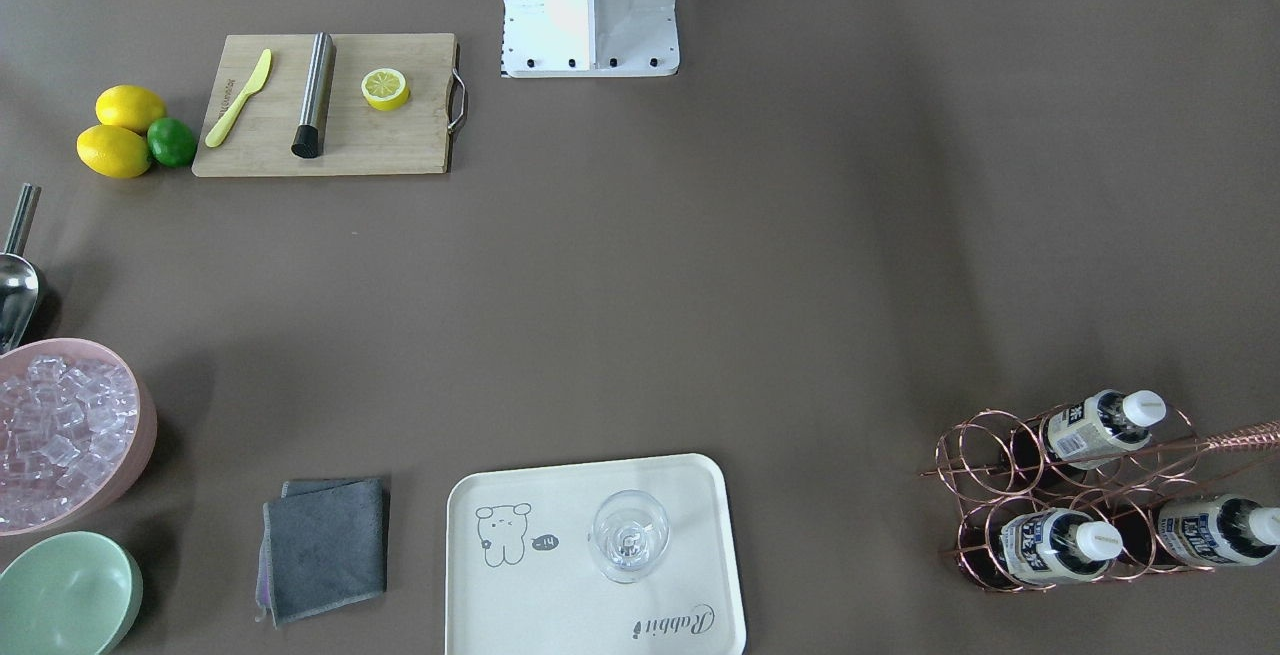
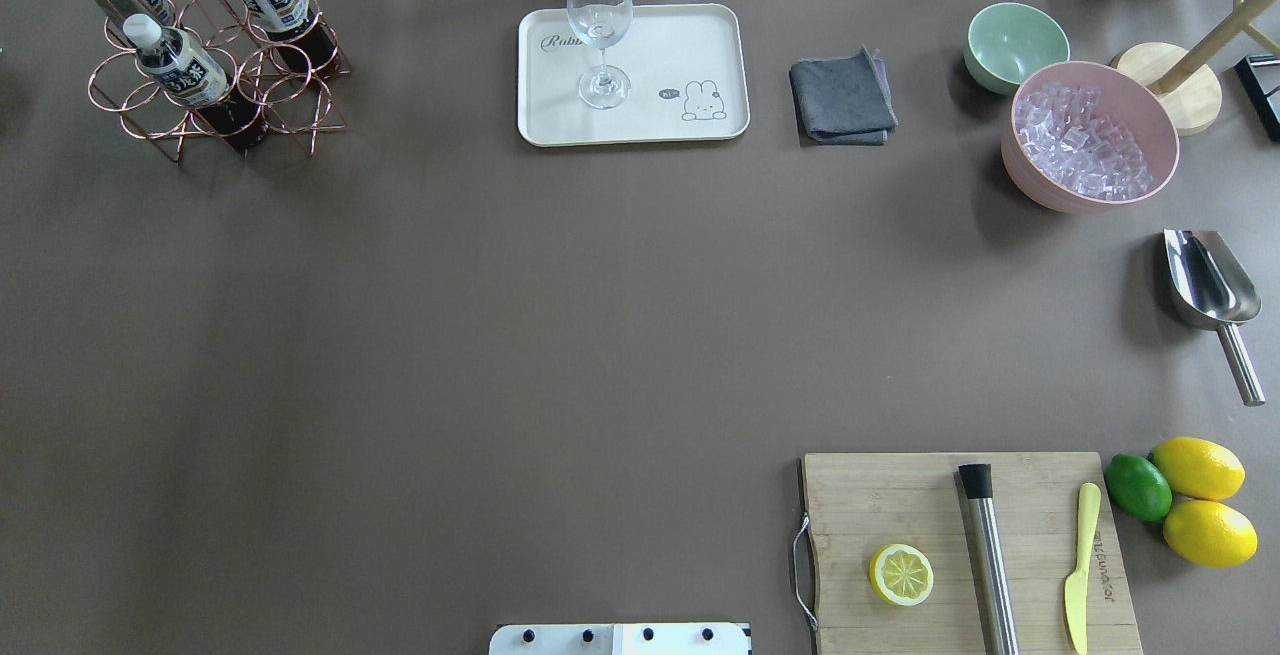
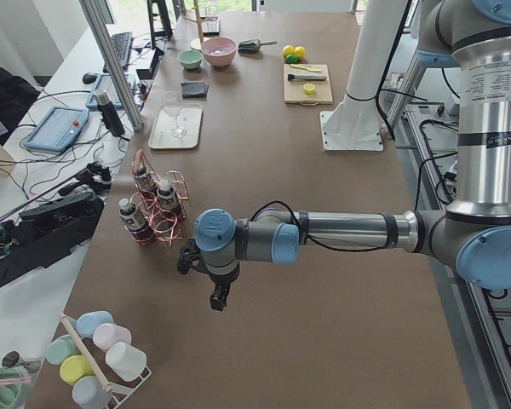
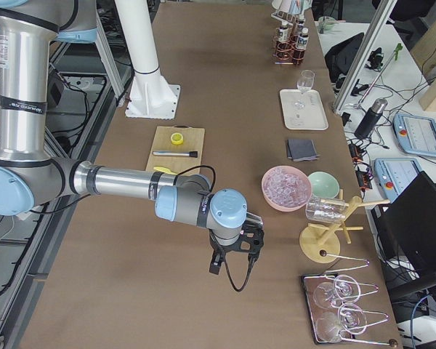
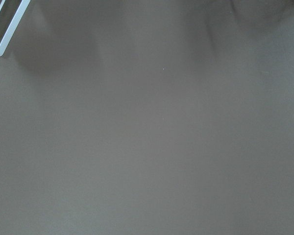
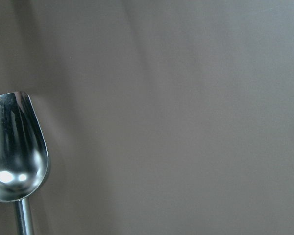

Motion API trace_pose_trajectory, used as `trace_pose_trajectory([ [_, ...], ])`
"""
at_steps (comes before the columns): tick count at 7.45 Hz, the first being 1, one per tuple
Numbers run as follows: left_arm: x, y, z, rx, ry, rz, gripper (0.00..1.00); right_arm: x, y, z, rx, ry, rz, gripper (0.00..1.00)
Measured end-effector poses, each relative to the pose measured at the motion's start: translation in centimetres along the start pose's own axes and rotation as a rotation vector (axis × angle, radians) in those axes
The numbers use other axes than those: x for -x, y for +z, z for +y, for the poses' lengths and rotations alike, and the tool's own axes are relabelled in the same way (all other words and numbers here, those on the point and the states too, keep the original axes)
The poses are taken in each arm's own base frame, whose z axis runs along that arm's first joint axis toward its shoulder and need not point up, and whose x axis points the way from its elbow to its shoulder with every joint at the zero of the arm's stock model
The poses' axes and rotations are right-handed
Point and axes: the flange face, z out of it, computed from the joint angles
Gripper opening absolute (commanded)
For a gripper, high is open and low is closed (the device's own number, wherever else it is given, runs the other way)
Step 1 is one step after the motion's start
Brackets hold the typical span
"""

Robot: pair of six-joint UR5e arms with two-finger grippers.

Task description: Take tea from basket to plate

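I note left fingers (image 3: pixel 219 300) nearest; upright tea (image 3: pixel 133 218) in basket (image 3: pixel 162 227) near, beyond them. Opening, either side: cannot tell.

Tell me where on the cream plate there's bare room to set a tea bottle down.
The plate is bare between the wine glass and the bear drawing. The glass crowds the other end. Wide bare table lies between the basket and the plate.
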Motion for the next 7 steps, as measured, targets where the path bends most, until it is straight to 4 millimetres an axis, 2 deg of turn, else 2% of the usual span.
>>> trace_pose_trajectory([
  [7,0.12,0.12,0.03,0.001,-0.002,0.002,0.98,-0.85,0.77,0.79,0.015,0.015,0.005,1.00],
])
